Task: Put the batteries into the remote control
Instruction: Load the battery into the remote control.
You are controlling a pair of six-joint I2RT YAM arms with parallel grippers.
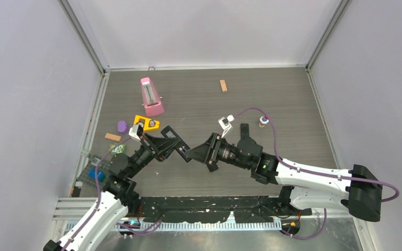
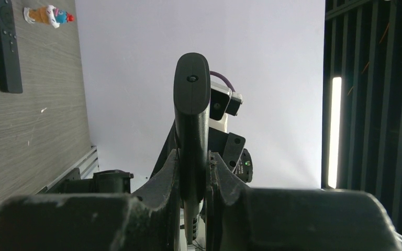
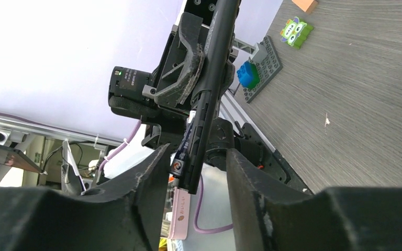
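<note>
Two robot arms meet above the middle of the desk point(image 1: 282, 99), toward its near edge. The left claw point(image 2: 191, 157) is closed tight on a black remote point(image 2: 191, 94), gripping it around its middle, with one rounded end sticking out past the fingers. The right claw point(image 3: 198, 157) is open, its two fingers on either side of the remote's other end and not pinching it. In the right wrist view, one battery point(image 3: 185, 151), dark with a reddish mark on its round end, lies along that end of the remote, seemingly in its slot. No other batteries can be made out. A second black remote point(image 2: 5, 47) lies flat toward the desk's right edge, beside an ice-cream toy point(image 2: 48, 14).
</note>
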